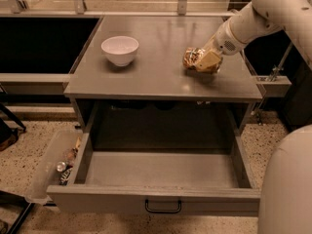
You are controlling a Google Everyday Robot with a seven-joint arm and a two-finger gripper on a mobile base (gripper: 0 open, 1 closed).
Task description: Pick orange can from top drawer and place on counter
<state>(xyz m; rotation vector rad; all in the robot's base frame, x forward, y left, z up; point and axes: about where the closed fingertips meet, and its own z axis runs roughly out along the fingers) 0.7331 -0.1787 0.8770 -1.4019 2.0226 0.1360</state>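
The orange can (191, 57), gold-orange and dark with shiny glints, lies on the right part of the counter (161, 43). My gripper (202, 62) reaches in from the upper right and is opening around the can, which rests on or just above the counter top. A tan finger pad (208, 60) covers the can's right side. The top drawer (161, 172) is pulled fully out below the counter and its inside holds nothing. Its black wire handle (163, 207) is on the front panel.
A white bowl (120, 49) stands on the left part of the counter. A clear plastic side bin (48, 172) with small items hangs left of the drawer. My white arm (273, 9) spans the upper right, and my base (287, 184) fills the lower right.
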